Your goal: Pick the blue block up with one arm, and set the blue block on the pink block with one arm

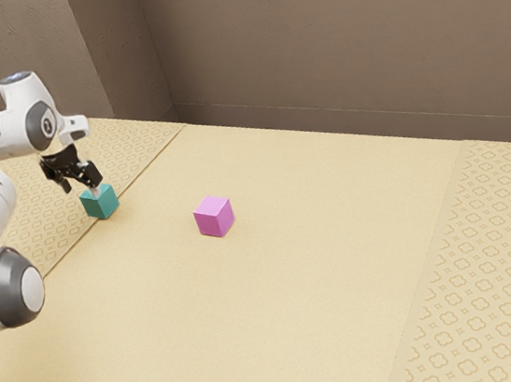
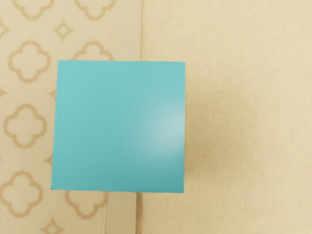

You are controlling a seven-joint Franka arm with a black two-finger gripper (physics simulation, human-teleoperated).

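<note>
The gripper (image 1: 82, 186) hangs directly over the blue block (image 1: 100, 203) — fingers parted, gripping nothing. The pink block (image 1: 214, 216) lies well apart, toward the exterior view's right.

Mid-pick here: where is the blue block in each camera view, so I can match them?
Exterior view: blue block at the exterior view's left, just under the gripper.
Wrist view: blue block close below the gripper.
Shared landmark: the seam between patterned and plain tabletop, under the block.
</note>
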